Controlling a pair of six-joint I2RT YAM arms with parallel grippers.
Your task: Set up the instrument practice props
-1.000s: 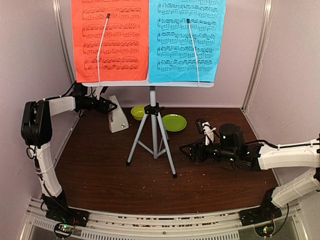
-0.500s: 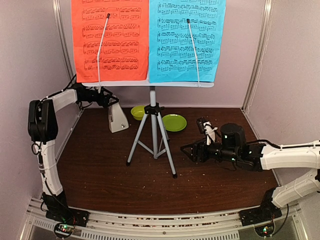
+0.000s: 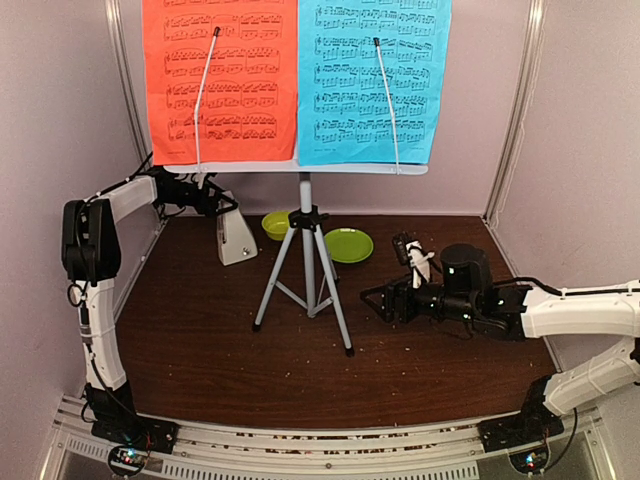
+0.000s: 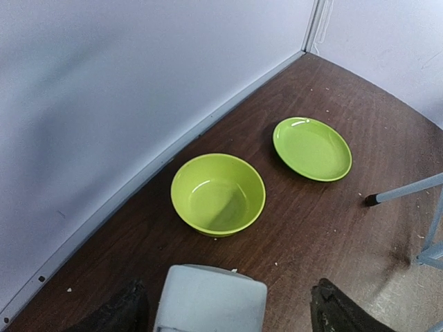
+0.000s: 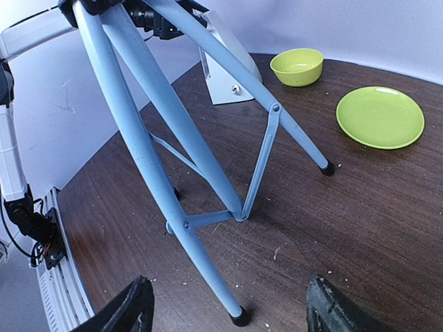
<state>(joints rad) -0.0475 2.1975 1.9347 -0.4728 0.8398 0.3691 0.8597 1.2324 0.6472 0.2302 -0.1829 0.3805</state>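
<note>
The red music sheet [image 3: 220, 80] and the blue music sheet [image 3: 380, 80] stand side by side on the pale grey music-stand desk [image 3: 300, 168], each under a thin wire arm. The desk sits on the grey tripod [image 3: 306, 265], which stands spread on the table. The whitish metronome [image 3: 236, 240] stands upright to the tripod's left. My left gripper [image 3: 224, 205] is open and straddles the metronome's top [image 4: 211, 301], with a gap on each side. My right gripper [image 3: 382, 300] hangs open, low and right of the tripod; a tripod foot [image 5: 240, 318] lies beyond its fingers, untouched.
A lime-green bowl [image 3: 275, 224] and a lime-green plate [image 3: 349, 245] sit behind the tripod near the back wall. Side walls close in left and right. Crumbs speckle the dark wood table [image 3: 250, 370].
My left gripper has moved only a little at the metronome's top, and its jaws have narrowed slightly. The right arm has barely moved.
</note>
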